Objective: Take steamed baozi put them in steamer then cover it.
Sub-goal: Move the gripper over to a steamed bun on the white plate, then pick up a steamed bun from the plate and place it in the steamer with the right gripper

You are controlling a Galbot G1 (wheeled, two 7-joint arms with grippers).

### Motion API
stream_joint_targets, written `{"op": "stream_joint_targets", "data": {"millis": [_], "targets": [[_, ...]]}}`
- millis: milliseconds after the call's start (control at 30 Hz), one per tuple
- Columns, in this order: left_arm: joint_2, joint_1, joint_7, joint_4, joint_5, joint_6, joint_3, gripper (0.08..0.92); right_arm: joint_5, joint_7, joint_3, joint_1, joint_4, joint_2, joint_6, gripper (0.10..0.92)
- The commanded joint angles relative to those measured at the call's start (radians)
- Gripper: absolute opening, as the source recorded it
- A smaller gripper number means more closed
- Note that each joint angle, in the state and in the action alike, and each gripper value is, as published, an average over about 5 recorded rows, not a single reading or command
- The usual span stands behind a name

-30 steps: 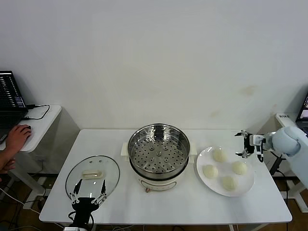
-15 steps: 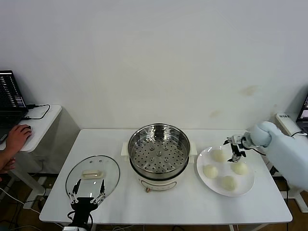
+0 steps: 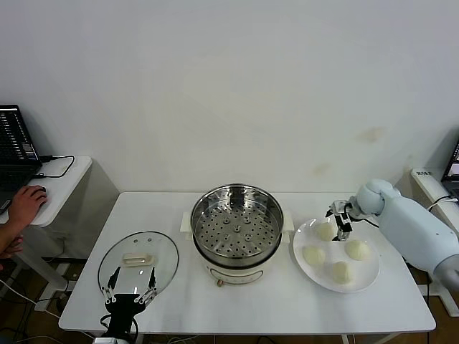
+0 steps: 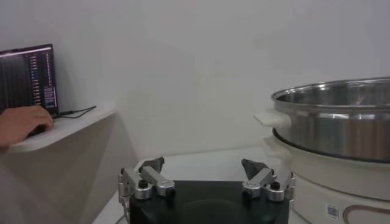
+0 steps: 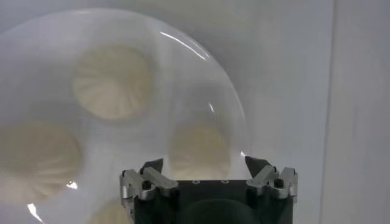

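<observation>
Several cream-white baozi lie on a white plate (image 3: 367,278) at the table's right; the farthest baozi (image 3: 326,231) is just behind the one nearest the steamer (image 3: 237,233). The steamer is a shiny steel pot on a cream base, and its perforated tray holds nothing. My right gripper (image 3: 341,219) hangs open just over that farthest bun. In the right wrist view the bun (image 5: 198,146) lies between the spread fingertips of the right gripper (image 5: 204,165), untouched. My left gripper (image 3: 130,289) rests open at the table's front left, by the glass lid (image 3: 138,256).
The left wrist view shows the left gripper (image 4: 204,165) with the steamer's wall (image 4: 335,122) close beside it. A side table (image 3: 61,183) with a laptop and a person's hand (image 3: 25,204) stands off to the left. A white wall runs behind the table.
My right arm has swung in from beyond the plate's right edge to above the farthest bun. The left arm, lid and steamer have not moved.
</observation>
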Motion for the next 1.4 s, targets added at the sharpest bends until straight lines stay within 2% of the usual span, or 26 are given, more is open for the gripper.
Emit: {"op": "stream_joint_targets", "data": {"millis": [33, 500, 667, 867, 1100, 1233, 1400], "targets": [[0.0, 0.002, 0.0, -0.001, -0.001, -0.001, -0.001, 0.823, -0.023, -0.004, -0.013, 0.005, -0.036, 0.025, 0.0, 0.777], [-0.003, 0.006, -0.001, -0.006, -0.003, -0.005, -0.003, 0.823, -0.027, -0.006, -0.009, 0.0, -0.031, 0.023, -0.001, 0.623], [-0.003, 0.007, -0.001, -0.009, -0.002, -0.005, -0.002, 0.823, 0.001, -0.01, -0.022, 0.016, 0.026, -0.012, -0.005, 0.593], [0.003, 0.002, -0.001, -0.013, -0.011, -0.004, -0.002, 0.823, 0.133, -0.024, -0.105, 0.121, 0.184, -0.133, -0.024, 0.592], [0.015, -0.008, -0.001, -0.006, -0.028, -0.002, 0.006, 0.823, 0.353, -0.036, -0.282, 0.396, 0.363, -0.256, -0.041, 0.594], [0.02, -0.014, -0.001, -0.006, -0.033, -0.003, 0.012, 0.823, 0.46, -0.03, -0.405, 0.615, 0.389, -0.227, -0.035, 0.6], [0.028, -0.017, -0.002, -0.004, -0.046, -0.005, 0.006, 0.823, 0.57, 0.015, -0.53, 0.767, 0.405, -0.108, -0.009, 0.602]]}}
